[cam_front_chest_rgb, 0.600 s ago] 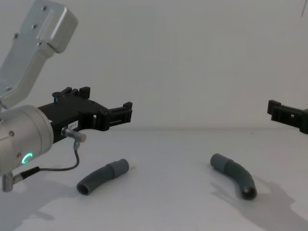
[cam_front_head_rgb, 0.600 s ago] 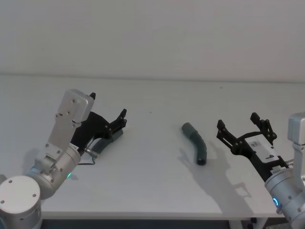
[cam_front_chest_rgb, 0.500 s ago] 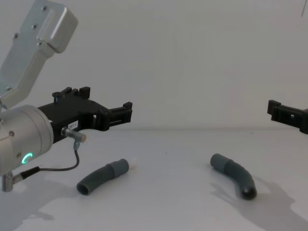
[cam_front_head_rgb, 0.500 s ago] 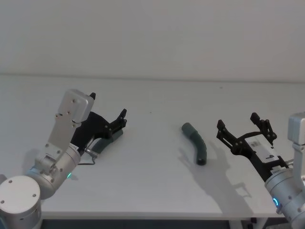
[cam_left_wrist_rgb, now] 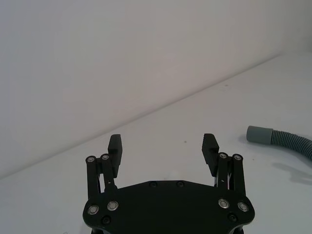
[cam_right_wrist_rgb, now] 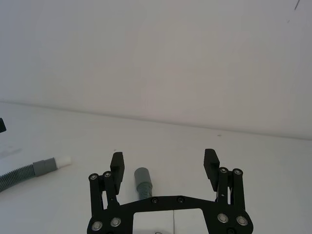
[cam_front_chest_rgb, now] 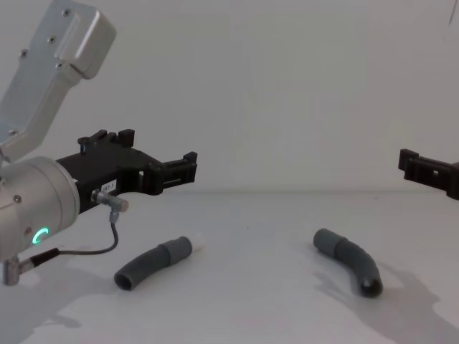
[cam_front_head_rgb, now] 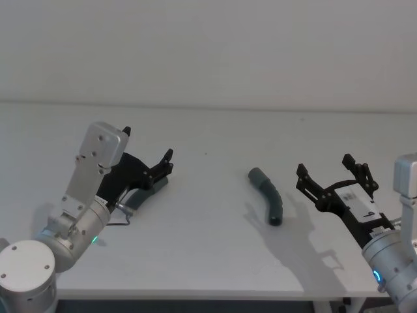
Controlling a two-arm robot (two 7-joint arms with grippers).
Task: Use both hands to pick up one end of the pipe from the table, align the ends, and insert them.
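Note:
Two dark grey curved pieces of the pipe lie apart on the white table [cam_front_head_rgb: 208, 254]. The white-tipped piece [cam_front_chest_rgb: 154, 263] lies on the left, its white tip [cam_front_chest_rgb: 201, 244] facing the middle. My left gripper [cam_front_head_rgb: 148, 145] hovers open above it, and in the head view it hides part of that piece. The collared piece [cam_front_head_rgb: 268, 195] lies right of centre, its wide collar [cam_front_head_rgb: 255, 175] on the far side. My right gripper [cam_front_head_rgb: 324, 164] hangs open just to its right, above the table. The right wrist view has that collar [cam_right_wrist_rgb: 142, 177] below the spread fingers and the white-tipped piece [cam_right_wrist_rgb: 34, 170] farther off.
A plain white wall stands behind the table. A thin grey cable [cam_front_chest_rgb: 97, 251] loops down from my left wrist close to the white-tipped piece. The table's front edge [cam_front_head_rgb: 195, 298] runs near the bottom of the head view.

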